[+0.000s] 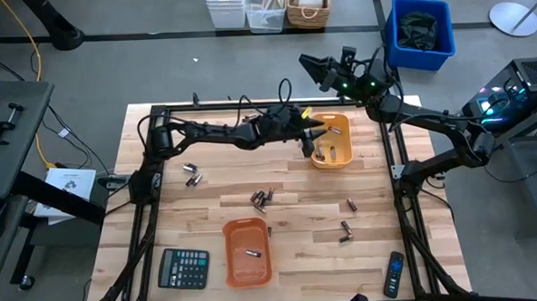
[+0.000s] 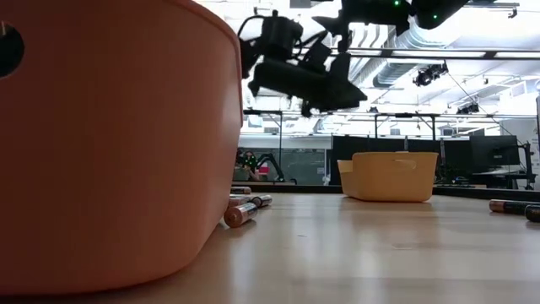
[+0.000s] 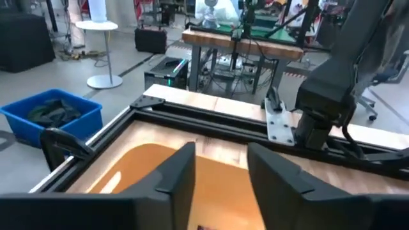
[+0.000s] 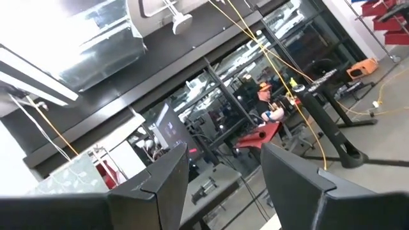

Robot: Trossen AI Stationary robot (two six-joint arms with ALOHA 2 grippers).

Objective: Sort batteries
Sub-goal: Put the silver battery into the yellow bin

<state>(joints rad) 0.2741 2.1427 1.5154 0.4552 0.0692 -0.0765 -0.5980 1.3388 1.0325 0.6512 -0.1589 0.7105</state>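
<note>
Left gripper [image 1: 311, 130]: hangs over the rim of the yellow-orange tray [image 1: 341, 156] at the far right of the table [image 1: 208, 217], fingers [image 3: 182, 172] parted to a moderate gap with nothing visible between them in the left wrist view. Right gripper [image 4: 220, 185]: raised beyond the table's far right corner, aimed into the room, fingers partly open and empty. Trays, two: the yellow-orange one, holding at least two batteries [image 1: 320, 154], and an orange tray [image 1: 247, 252] at the near middle, holding one battery [image 1: 252, 254]. Loose batteries on the wood, roughly ten by the high view: a group of three at left [image 1: 192, 175], a cluster of about four at centre [image 1: 262, 200], one lone cell [image 1: 351, 204] and a pair [image 1: 345, 232] at right; exact count uncertain where cells overlap. Other items: one calculator [image 1: 183, 268], one remote control [image 1: 395, 274], near edge. Risks, as judged: the left gripper is well above the tray rim, but a low sideways withdrawal could catch the wall and shift or tip the tray; round cells may roll if nudged; clustered cells invite a double pick.
</note>
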